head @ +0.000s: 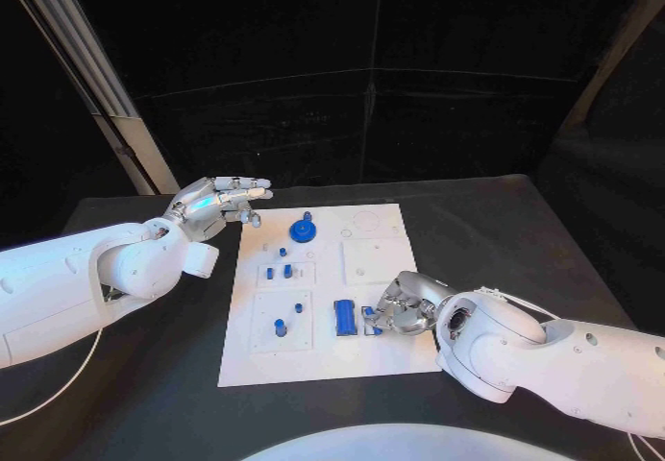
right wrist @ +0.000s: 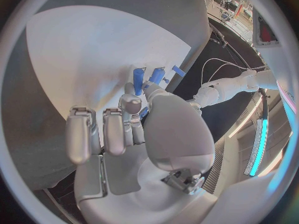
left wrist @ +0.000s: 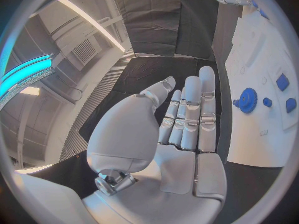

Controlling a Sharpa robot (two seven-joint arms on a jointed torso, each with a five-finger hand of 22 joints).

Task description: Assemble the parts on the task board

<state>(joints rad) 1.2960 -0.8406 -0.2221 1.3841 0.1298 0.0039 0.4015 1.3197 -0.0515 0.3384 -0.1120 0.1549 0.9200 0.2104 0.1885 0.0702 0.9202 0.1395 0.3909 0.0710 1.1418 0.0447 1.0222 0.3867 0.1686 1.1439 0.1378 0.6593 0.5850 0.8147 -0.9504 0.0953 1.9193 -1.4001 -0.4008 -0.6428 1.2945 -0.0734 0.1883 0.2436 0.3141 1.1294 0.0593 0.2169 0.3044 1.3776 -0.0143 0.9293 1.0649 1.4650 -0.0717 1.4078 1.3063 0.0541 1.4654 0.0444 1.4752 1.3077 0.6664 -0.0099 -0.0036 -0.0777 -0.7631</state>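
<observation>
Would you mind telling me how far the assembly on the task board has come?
Early to midway, it seems. Done: a blue gear and a few small blue pegs appear seated on the task board. In hand: the right robot hand is down at a small blue part beside the blue block; whether it grips it is unclear. The left robot hand holds nothing. Left: several recesses look unfilled.

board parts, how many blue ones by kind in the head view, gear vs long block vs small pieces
gear: 1
long block: 1
small pieces, such as one near the board's left side: about 7, some by the right hand are hard to separate
total: about 9
</observation>
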